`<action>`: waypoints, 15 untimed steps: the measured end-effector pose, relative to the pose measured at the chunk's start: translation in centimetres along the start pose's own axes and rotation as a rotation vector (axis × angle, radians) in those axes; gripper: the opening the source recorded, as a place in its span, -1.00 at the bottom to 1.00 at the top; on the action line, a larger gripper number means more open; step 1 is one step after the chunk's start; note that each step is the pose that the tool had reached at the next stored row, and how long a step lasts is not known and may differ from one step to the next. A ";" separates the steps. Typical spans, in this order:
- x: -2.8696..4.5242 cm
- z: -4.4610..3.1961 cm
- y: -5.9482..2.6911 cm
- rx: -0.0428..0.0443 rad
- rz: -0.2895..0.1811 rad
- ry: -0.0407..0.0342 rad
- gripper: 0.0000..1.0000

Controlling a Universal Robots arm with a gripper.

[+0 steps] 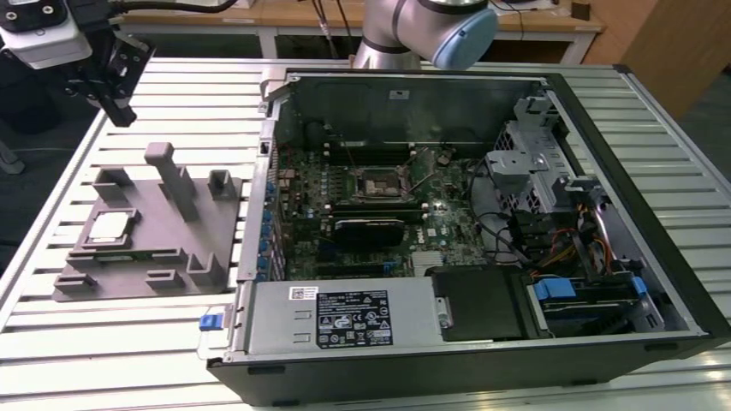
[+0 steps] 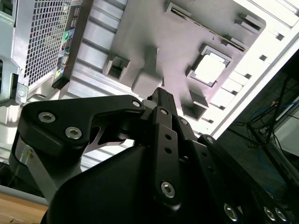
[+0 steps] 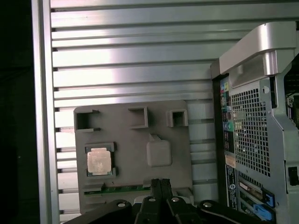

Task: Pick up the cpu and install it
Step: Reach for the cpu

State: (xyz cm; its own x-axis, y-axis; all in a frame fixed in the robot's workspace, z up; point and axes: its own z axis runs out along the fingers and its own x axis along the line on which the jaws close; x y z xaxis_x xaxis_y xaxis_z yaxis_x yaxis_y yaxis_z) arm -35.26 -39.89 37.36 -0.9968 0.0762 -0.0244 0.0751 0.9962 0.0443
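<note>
The cpu (image 1: 109, 227) is a small silvery square chip lying flat in a recess of the grey holder block (image 1: 154, 257), on the slatted table at the exterior view's left. Both wrist views look down on the cpu (image 3: 99, 162) (image 2: 210, 69) from well above. My gripper (image 1: 120, 114) hangs high over the table beyond the block's far end, apart from the chip. Its fingers (image 3: 156, 186) are pressed together with nothing between them, so the gripper (image 3: 161, 182) (image 2: 160, 93) is shut. The black-framed socket (image 1: 377, 181) sits on the motherboard inside the open computer case (image 1: 639, 171).
A green memory stick (image 3: 121, 189) lies in a slot of the holder block (image 3: 135, 126) beside the chip. Several grey posts (image 1: 171, 175) stand up from the block. The case's perforated rear wall (image 3: 252, 140) rises close to the block. The slatted table (image 3: 131, 60) ends near the block.
</note>
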 end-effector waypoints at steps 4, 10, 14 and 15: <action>0.36 0.03 -0.03 -0.0001 0.000 0.0000 -0.77; 0.90 0.09 -0.07 -0.0001 0.000 0.0000 -0.77; 1.28 0.12 -0.10 -0.0001 0.000 0.0000 -0.77; 1.38 0.13 -0.11 -0.0001 0.000 -0.0001 -0.77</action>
State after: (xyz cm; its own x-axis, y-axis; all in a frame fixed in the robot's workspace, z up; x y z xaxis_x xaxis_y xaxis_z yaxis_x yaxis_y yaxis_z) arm -36.64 -39.89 37.20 -0.9968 0.0762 -0.0245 0.0751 0.9962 0.0444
